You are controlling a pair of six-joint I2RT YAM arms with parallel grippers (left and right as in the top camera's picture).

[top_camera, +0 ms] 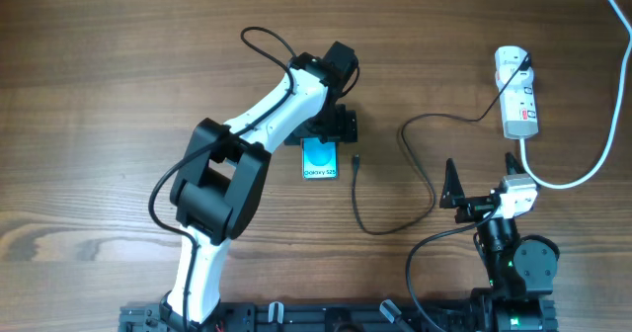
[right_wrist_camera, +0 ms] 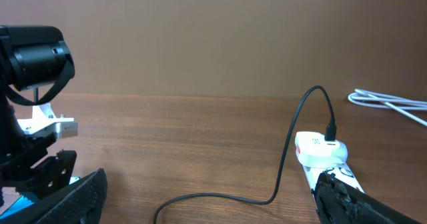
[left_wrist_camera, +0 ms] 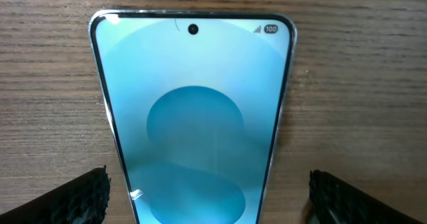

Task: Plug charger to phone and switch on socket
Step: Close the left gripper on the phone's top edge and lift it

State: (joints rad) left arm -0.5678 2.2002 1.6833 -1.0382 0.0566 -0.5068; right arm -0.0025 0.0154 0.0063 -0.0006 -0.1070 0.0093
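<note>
Overhead | progress, my read: nothing done yet; charger (right_wrist_camera: 220, 196) sits in socket (top_camera: 517, 93) upper right, plug tip (top_camera: 355, 161) loose on table (top_camera: 99, 75) just right of phone (top_camera: 319, 160) mid-frame; switch state unreadable | left claw (left_wrist_camera: 208, 194) apart, either side of phone; right claw (top_camera: 456, 196) apart, empty, lower right | text: "Galaxy S25" on screen, "100" in status bar

Phone (left_wrist_camera: 193, 117) between spread fingertips (left_wrist_camera: 80, 199)
Cyan screen faces up on the wooden table (left_wrist_camera: 360, 77); neither pad touches it.
</note>
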